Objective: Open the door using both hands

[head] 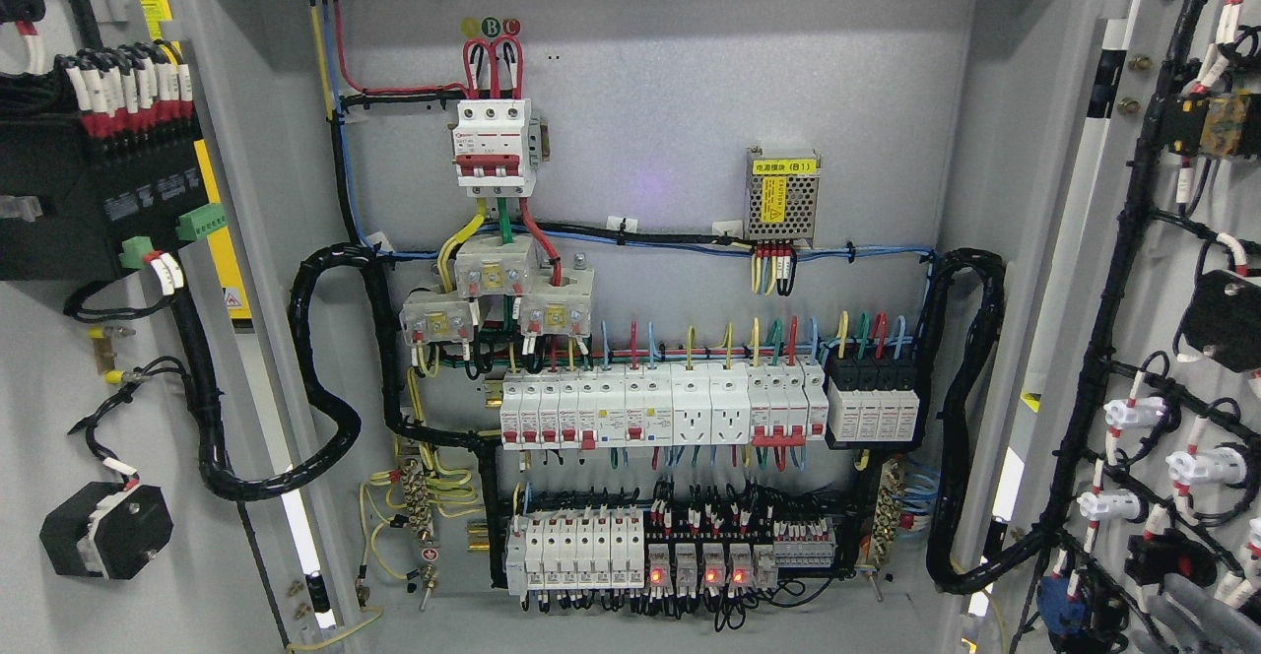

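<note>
Few fingers to report: only some grey ones show at the bottom right corner, so can't tell if they're apart, together or clamped on anything.

Task's thing: both cabinet doors look swung fully wide. Left door [59, 418] at 9 o'clock, right door [1182, 359] at 3 o'clock, inner faces toward the camera, both carrying wiring. Opening looks done, as far as I can judge.

Backplate [670, 93] exposed at centre:
- 1 three-pole main breaker [495, 145] at 11 o'clock, red/green/yellow leads below it
- 3 current transformers [497, 285] just under it
- 1 power supply module [781, 199] at 1 o'clock, yellow label
- 2 rows of DIN-rail gear: upper breaker row [709, 403] centre, lower relay row [670, 551] at 6 o'clock
- 3 red indicator lamps [697, 575] lit on the lower row
- 2 black corrugated looms [325, 378], one to each door hinge side

Risks:
- Lit lamps suggest the panel is live; any hand moving inward could touch terminals.
- Pushing either door further could strain the loom bridging its hinge.
- Door-mounted parts stick out; an arm coming up from 7 or 5 o'clock could snag the wires.
</note>
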`<state>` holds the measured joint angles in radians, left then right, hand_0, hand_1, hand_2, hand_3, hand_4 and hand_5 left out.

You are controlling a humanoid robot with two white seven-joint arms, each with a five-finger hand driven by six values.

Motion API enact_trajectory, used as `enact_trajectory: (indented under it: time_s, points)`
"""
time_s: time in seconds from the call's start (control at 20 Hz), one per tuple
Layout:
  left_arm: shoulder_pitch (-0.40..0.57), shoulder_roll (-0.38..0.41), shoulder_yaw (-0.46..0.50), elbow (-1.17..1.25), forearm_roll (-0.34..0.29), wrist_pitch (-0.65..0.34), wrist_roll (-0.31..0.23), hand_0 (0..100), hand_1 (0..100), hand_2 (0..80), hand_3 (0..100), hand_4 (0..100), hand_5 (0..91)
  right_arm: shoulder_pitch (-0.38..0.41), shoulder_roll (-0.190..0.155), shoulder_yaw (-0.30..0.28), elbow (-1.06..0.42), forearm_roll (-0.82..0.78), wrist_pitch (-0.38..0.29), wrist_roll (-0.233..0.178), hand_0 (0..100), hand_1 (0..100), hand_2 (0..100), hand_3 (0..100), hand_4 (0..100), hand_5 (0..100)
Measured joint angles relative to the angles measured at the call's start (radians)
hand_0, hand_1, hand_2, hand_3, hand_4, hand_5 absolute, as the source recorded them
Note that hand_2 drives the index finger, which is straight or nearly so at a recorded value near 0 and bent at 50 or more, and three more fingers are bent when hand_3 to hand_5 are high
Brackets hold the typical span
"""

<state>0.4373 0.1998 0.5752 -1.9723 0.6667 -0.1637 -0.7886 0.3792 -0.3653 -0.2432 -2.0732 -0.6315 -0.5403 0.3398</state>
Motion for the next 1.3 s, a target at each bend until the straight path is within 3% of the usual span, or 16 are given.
enact_trajectory:
  time_s: [0.7, 1.3]
  points:
    - [-0.095, 0.094, 0.085, 0.184, 0.068, 0.055, -0.018, 0, 7, 11.5, 31, 17, 0.0, 0.024, 0.005, -0.038, 0.002, -0.029, 0.019, 0.002, 21, 11, 0, 0, 0, 0]
    - [-0.159, 0.155, 0.111, 0.282, 0.086, 0.104, -0.071, 0, 8, 17.4, 37, 22, 0.0, 0.051, 0.01, -0.068, 0.002, -0.066, 0.031, 0.002, 21, 11, 0, 0, 0, 0]
